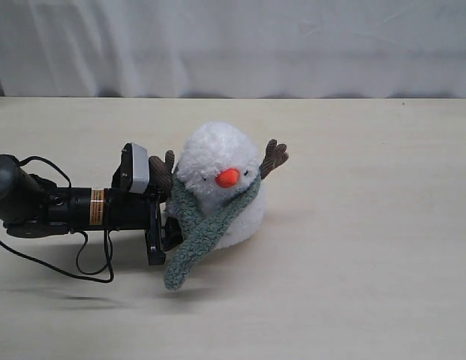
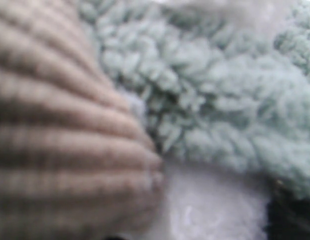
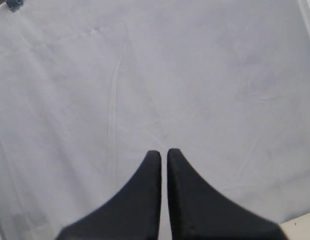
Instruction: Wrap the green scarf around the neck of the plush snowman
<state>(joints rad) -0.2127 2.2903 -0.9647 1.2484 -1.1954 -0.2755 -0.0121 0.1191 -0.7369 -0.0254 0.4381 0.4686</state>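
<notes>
scarf look: long narrow strip of fuzzy sage-green fleece [image 1: 206, 225], nubbly pile, rounded end.
scarf place: on the fluffy white two-ball plush snowman [image 1: 217, 150], lying over the neck crease and covering it. One band rose at the head's 9 o'clock side. The other crossed just below the orange-red cone nose [image 1: 228, 178].
snowman place: upright on the pale beige table [image 1: 368, 262], a little toward 9 o'clock from table centre. Brown ribbed twig arms [image 1: 275, 156] stuck out at 10 and 2 o'clock.
left arm pose: black arm [image 1: 75, 206] lay nearly horizontal, low over the table, entering from 9 o'clock, with the grey camera box [image 1: 135, 169] on top of the wrist.
left gripper: left gripper [image 1: 163, 229] sat against the snowman's 9 o'clock flank, just beside the scarf. Fingertips were hidden behind fleece, but apart, not clamped shut. Its wrist view was all blurred brown rib, green fleece and white plush.
right gripper: right gripper [image 3: 163, 160] had its black fingers together, nothing between them, facing white cloth [image 3: 194, 75].
scarf axis: free tail ran diagonally from 1 o'clock to 7 o'clock across the body, rounded end pointing to 7 o'clock past the base.
snowman axis: vertical, nose toward 5 o'clock.
</notes>
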